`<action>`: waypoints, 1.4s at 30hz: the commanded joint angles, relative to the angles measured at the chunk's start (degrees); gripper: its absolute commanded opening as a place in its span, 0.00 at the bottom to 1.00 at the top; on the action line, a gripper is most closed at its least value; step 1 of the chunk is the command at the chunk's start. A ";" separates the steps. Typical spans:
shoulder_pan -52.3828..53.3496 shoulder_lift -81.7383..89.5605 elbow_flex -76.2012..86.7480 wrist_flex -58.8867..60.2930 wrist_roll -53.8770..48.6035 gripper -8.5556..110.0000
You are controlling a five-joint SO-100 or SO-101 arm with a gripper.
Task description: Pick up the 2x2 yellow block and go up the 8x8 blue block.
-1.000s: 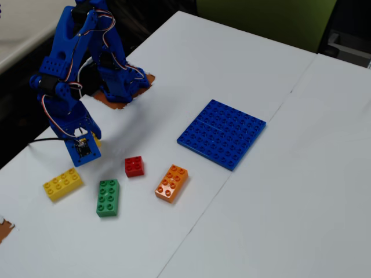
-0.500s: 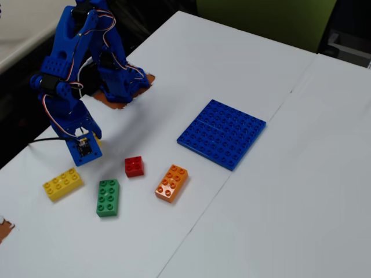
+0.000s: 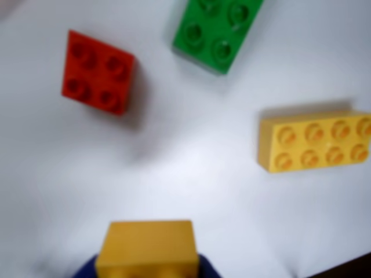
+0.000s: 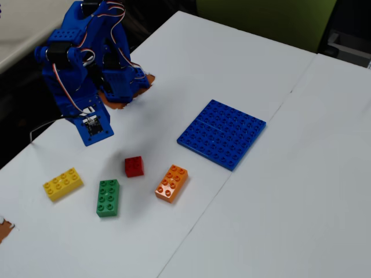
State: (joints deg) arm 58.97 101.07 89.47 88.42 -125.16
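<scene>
Fixed view, left to right: gripper (image 4: 95, 128) raised above the white table (image 4: 278, 191), clamped on the 2x2 yellow block (image 3: 147, 248), seen in the wrist view. Long yellow brick (image 4: 62, 184), green brick (image 4: 108, 197), red brick (image 4: 134, 166), orange brick (image 4: 171, 183). The 8x8 blue block (image 4: 222, 133) lies flat, well apart from the gripper.

There are no words, numbers, labels or signs to read in either view. The bricks and the table are plain, and the wrist view is too blurry to show any small letters on the studs.
</scene>
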 commanded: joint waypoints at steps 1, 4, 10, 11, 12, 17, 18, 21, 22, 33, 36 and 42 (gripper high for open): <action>-4.22 1.41 -9.93 6.06 2.11 0.07; -7.73 1.14 -15.21 9.49 3.25 0.07; -14.85 0.79 -20.74 11.07 6.33 0.07; -16.26 0.62 -21.27 11.07 7.47 0.07; -17.75 0.18 -22.32 11.07 9.32 0.07; -24.87 -2.55 -27.51 11.16 16.08 0.07; -26.37 -3.16 -28.48 11.16 17.31 0.07; -30.67 -4.83 -31.20 11.25 19.42 0.07; -31.99 -5.54 -32.17 11.25 20.04 0.07; -44.65 -15.56 -42.28 10.46 25.58 0.07; -47.11 -18.46 -44.74 10.46 26.46 0.07; -51.33 -23.64 -47.64 8.88 28.65 0.07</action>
State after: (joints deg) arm 9.49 77.96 45.35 98.53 -96.94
